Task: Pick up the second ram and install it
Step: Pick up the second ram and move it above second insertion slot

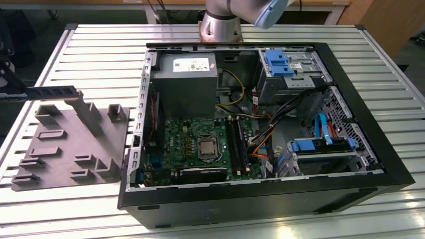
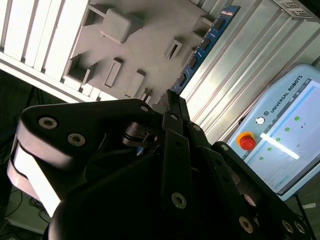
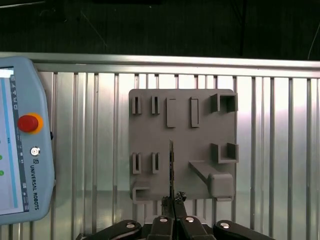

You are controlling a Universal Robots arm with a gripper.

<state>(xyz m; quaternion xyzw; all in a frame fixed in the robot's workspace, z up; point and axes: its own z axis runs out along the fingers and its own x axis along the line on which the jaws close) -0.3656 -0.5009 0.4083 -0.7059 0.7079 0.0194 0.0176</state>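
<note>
The second ram (image 1: 54,92) is a long dark stick, held on edge over the far end of the grey fixture plate (image 1: 66,154) at the exterior view's left. My gripper (image 1: 13,89) is shut on one end of it. In the second wrist view the ram (image 2: 205,42) shows its row of black chips, reaching out from the black fingers (image 2: 172,130). The first wrist view shows the ram (image 3: 171,165) edge-on, rising from the gripper (image 3: 173,201) above the plate (image 3: 200,150). The green motherboard (image 1: 192,142) with its long black slots (image 1: 237,144) lies inside the open computer case (image 1: 371,164).
The case holds a grey power supply (image 1: 182,84), blue drive brackets (image 1: 279,62) and loose cables (image 1: 265,134). A teach pendant (image 3: 20,145) with a red stop button lies on the slatted metal table (image 1: 99,55) beside the plate. The arm's base (image 1: 222,22) stands behind the case.
</note>
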